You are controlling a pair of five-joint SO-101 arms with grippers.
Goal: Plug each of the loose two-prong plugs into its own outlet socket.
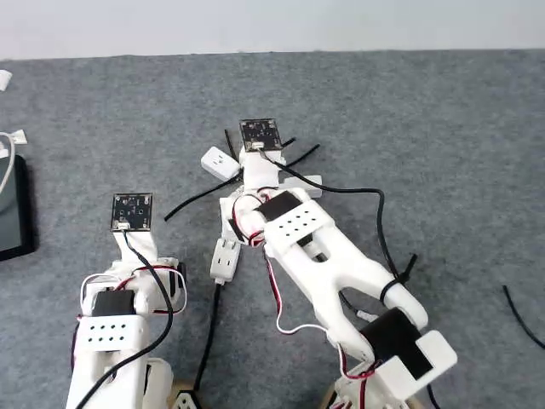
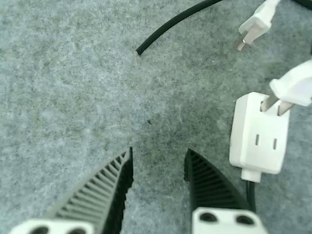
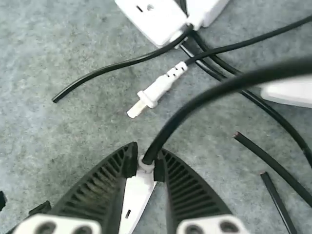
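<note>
Grey felt mat (image 1: 443, 153) under everything. Right gripper (image 3: 146, 152) was clamped on a white two-prong plug (image 3: 136, 195), its black cord (image 3: 219, 87) running out between the jaws. Outlet block (image 2: 257, 141) lay just beside the left gripper (image 2: 158, 153), which hung part open and empty over the mat. Held plug's prongs met the block's upper slots, possibly part-seated; angle too poor to confirm. Second plug (image 3: 157, 90) lay loose near another outlet (image 3: 156, 17). Likely handling: light, hard, slick body, and the stiff cord will torque it. Grip the flat sides near the strain relief, never the prongs.
</note>
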